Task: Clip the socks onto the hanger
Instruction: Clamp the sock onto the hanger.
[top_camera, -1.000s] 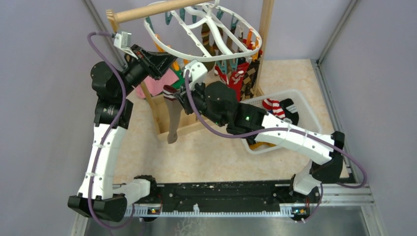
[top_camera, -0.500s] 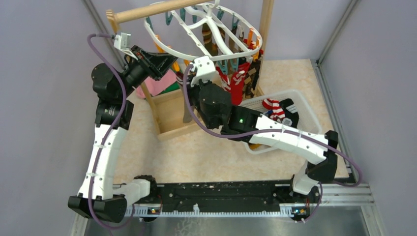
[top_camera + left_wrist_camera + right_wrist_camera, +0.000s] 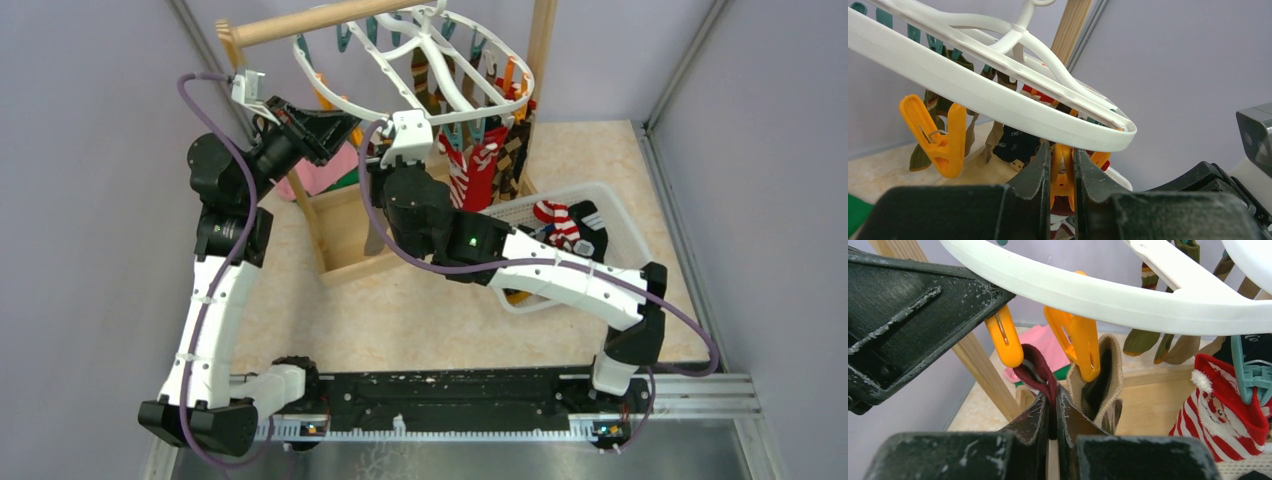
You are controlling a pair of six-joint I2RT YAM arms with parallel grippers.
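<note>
The maroon-cuffed sock [image 3: 1034, 366] has been raised by the right tool [image 3: 1052, 402] (clenched on its cuff) to the orange clip [image 3: 1004, 340], squeezed by the left tool [image 3: 1062, 151] beneath the hanger [image 3: 1088, 295]; clipping looks imminent

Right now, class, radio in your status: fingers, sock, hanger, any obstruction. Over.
Left fingers squeezing orange clip under hanger rim. Right fingers shut on maroon-cuffed sock, cuff touching that clip's tip. Neighbouring clip close beside; nothing blocking.

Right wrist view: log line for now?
left end effector: shut on orange plastic clip | right end effector: shut on maroon-cuffed fabric sock | cuff at clip tip
</note>
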